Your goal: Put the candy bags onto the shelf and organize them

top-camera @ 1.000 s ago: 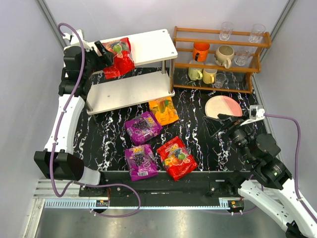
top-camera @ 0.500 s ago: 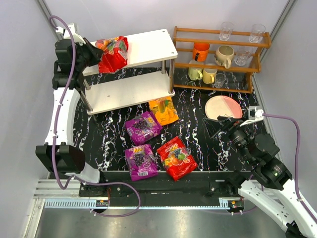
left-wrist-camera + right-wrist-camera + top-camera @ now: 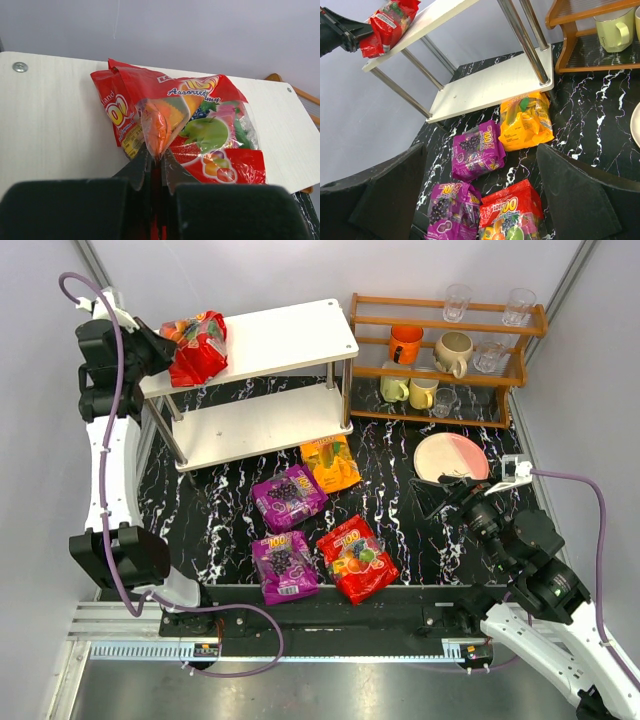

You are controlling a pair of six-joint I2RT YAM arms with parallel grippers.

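- Left gripper is clenched on the edge of a red bag at the left end of the shelf's top board; "Assorted" is readable on it.
- Right gripper gapes wide, holding nothing.
- On the table, purple bags and second red bag show "100".

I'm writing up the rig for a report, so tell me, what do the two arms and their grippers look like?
Both the left arm and right arm have white link shells with black joint housings. A purple cable loops along each. The left gripper and right gripper are black, with broad matte fingers. No markings are readable.
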